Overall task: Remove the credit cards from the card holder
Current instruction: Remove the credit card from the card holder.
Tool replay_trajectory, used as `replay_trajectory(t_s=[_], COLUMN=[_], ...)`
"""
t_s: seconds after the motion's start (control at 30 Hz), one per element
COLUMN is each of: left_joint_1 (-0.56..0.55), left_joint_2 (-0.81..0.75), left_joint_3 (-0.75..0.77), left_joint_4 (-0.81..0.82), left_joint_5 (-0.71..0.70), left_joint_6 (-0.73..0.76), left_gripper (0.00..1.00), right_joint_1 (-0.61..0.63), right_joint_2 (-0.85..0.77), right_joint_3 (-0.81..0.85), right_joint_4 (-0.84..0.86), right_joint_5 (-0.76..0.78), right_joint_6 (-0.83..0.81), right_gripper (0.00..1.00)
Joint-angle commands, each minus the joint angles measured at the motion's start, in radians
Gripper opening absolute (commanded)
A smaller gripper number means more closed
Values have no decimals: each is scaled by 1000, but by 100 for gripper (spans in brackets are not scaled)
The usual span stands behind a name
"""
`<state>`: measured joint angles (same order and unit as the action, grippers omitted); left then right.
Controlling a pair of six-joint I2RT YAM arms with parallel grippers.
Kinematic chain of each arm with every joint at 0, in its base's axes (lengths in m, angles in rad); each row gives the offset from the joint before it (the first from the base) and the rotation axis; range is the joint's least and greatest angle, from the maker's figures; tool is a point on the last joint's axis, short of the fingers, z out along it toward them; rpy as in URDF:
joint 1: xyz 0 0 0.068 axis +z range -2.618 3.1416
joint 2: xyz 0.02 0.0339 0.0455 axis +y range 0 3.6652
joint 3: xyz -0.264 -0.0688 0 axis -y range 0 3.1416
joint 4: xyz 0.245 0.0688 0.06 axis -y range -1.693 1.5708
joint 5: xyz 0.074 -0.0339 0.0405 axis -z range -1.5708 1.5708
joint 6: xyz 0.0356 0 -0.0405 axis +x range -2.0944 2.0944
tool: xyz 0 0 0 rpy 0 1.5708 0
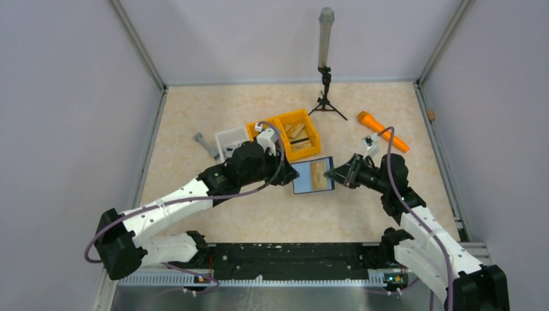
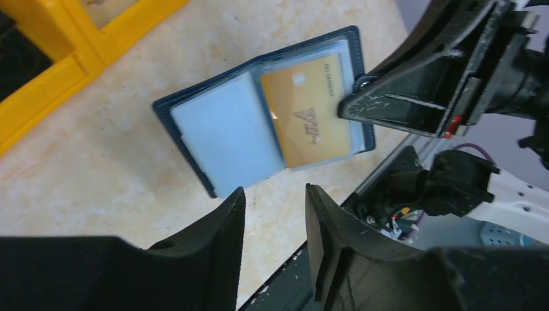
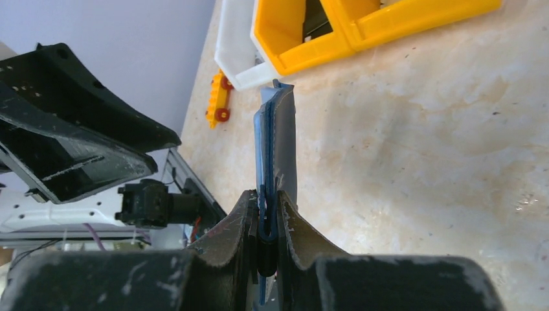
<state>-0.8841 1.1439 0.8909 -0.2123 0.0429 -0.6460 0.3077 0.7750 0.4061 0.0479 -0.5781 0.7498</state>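
Note:
The navy card holder [image 1: 313,175] is held open and lifted above the table, its pale blue inner faces up. My right gripper [image 1: 335,173] is shut on its right edge; the right wrist view shows the holder [image 3: 275,139] edge-on between the jaws. A tan-orange credit card [image 2: 311,118] sits in the right pocket of the holder [image 2: 213,126]; a silvery-grey card is not visible. My left gripper [image 2: 275,201] is open and empty, just off the holder's left edge, at its near corner [image 1: 288,175].
A yellow two-compartment bin [image 1: 290,133] and a white tray [image 1: 231,141] stand behind the holder. A grey part [image 1: 206,145] lies left of the tray. An orange tool [image 1: 382,129] lies at the back right, a small tripod stand [image 1: 325,91] at the back.

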Motion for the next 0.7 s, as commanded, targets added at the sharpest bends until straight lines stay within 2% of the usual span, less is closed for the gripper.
replay_trajectory(t_s=[0.0,0.3,0.67], left_joint_1=[18,154,165], left_joint_2=[28,131,178], left_joint_3=[-32,-132,-118], left_joint_4=[236,571,615], left_joint_5=[167,465,558], left_joint_6=[-68,-234,-266], left_gripper=[42,41,44], right_joint_1=[9,8,10], right_joint_2=[-10,-37,7], right_joint_3=[-27,-65,-94], right_joint_4=[252,352,522], right_joint_5=[-72,-97,-155], right_joint_6=[123,221,347], right_gripper=[0,0,0])
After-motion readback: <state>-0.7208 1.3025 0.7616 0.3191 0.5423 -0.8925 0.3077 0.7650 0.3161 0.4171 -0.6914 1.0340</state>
